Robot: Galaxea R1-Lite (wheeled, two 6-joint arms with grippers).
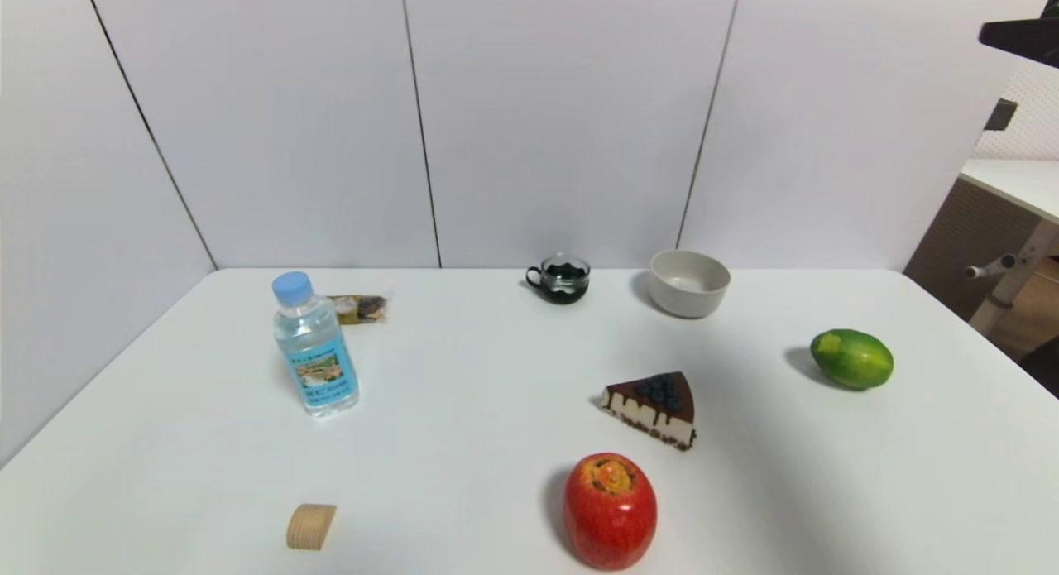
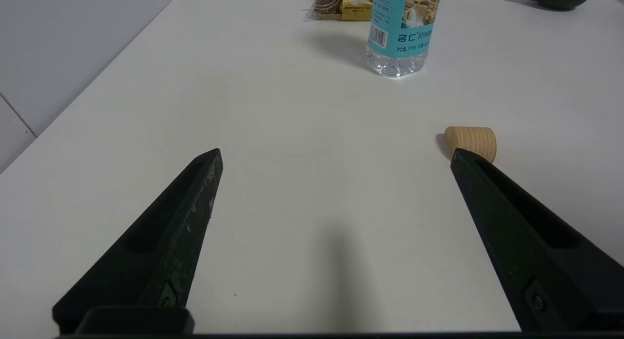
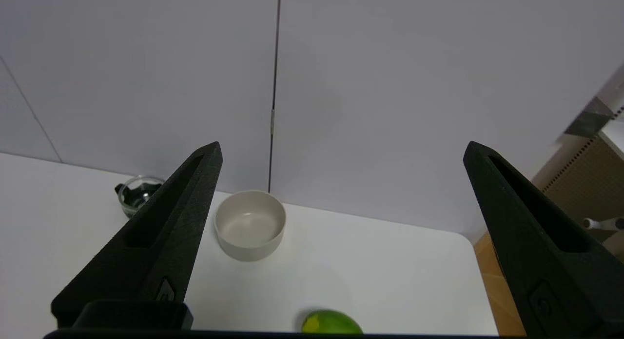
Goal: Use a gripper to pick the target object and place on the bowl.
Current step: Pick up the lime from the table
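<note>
**White table in a panelled corner**

A white table (image 1: 463, 443) with rounded far corners fills most of the head view. Pale grey-white wall panels (image 1: 563, 120) stand behind and to the left of it, split by thin dark seams. Light is even, and shadows on the tabletop are soft. Past the right edge stands another white-topped piece of furniture (image 1: 1013, 186) with a perforated brown side, perhaps a desk. A dark gripper fingertip (image 1: 1022, 37) juts in above it.
</note>
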